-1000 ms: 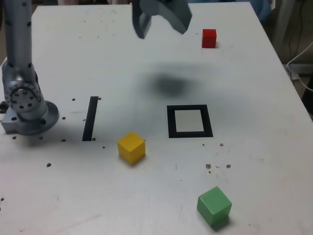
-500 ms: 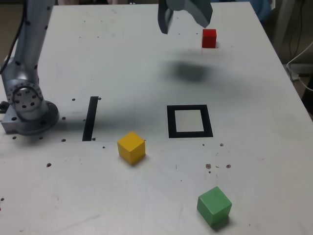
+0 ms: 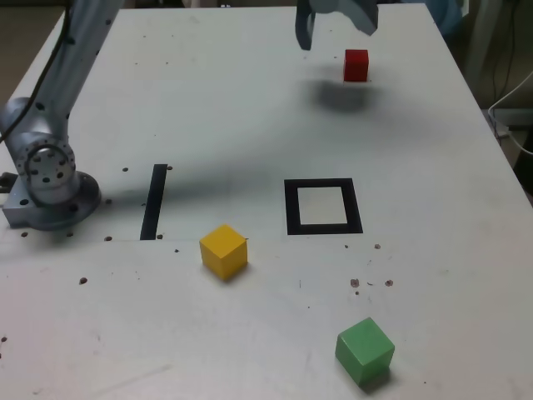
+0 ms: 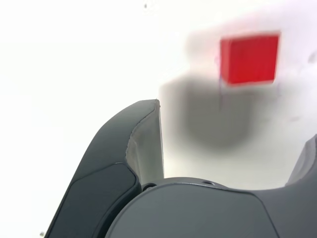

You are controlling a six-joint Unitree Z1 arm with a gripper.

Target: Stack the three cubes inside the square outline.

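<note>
While the grey arm (image 3: 58, 100) reaches across the white table (image 3: 208, 108), the step in hand looks like the approach to the first cube. Its gripper (image 3: 335, 21) hovers with jaws wide and empty, just beside the small matte red cube (image 3: 356, 65) at the far edge. Next it must centre over that cube and descend. The thick black square outline (image 3: 323, 207) lies bare mid-table; the yellow cube (image 3: 223, 251), green cube (image 3: 365, 351) and narrow black strip (image 3: 154, 201) sit well apart, blocking nothing.

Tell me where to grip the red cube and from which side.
Grip the red cube by two opposite side faces, coming down from above with the open gripper. It sits flat and alone on the table, with every side clear.
</note>
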